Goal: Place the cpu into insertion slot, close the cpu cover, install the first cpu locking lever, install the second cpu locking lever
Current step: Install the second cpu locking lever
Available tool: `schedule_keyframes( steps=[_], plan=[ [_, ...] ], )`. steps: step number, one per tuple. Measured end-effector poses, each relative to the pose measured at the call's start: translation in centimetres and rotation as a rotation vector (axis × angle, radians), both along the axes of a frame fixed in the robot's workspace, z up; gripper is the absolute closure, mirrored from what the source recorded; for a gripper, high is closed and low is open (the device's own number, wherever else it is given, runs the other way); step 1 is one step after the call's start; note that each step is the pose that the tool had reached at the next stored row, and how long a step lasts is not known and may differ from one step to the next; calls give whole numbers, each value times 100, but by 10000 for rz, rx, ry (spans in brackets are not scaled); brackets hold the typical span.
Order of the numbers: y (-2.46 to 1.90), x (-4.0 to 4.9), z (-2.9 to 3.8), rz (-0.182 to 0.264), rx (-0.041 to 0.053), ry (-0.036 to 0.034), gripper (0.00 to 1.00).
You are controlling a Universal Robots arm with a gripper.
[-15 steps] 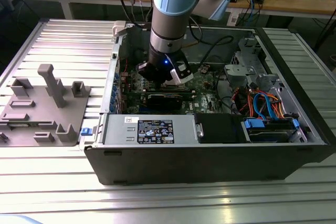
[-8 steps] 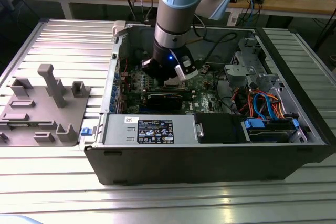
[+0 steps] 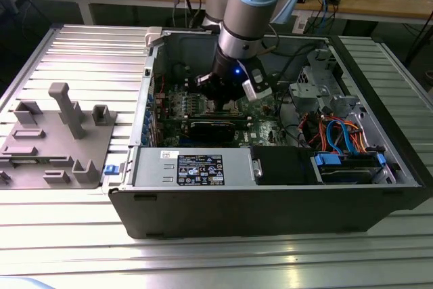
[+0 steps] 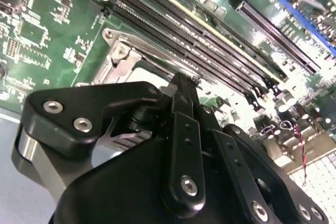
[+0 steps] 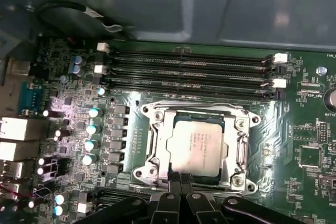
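The hand (image 5: 181, 192) hangs just beside the insertion slot (image 5: 157, 169), black fingers (image 5: 173, 203) pressed together, gripping nothing that I can see. Beyond them the cpu (image 5: 198, 147) sits flat in that slot, the cpu cover (image 5: 242, 153) framing it. Looks light, stiff and fragile: take it by the edges only. Past the slot run the memory slots (image 5: 189, 72).

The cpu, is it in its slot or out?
In. The cpu lies flat inside the insertion slot, framed by the cpu cover.
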State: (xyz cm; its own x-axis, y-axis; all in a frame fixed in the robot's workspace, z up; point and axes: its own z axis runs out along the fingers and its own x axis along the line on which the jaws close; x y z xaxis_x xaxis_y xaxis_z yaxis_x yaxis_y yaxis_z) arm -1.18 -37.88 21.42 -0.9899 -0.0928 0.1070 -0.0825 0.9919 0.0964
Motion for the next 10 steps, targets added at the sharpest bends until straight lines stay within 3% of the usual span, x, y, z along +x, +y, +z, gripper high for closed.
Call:
schedule_keyframes(
  steps=[2, 5, 7, 10],
  plan=[
    [56, 35, 0, 0, -95, 38, 89],
    [142, 104, 1, 0, -125, 95, 89],
    [170, 128, 15, 0, -125, 105, 89],
    [204, 143, 96, -2, -128, 107, 89]
  ],
)
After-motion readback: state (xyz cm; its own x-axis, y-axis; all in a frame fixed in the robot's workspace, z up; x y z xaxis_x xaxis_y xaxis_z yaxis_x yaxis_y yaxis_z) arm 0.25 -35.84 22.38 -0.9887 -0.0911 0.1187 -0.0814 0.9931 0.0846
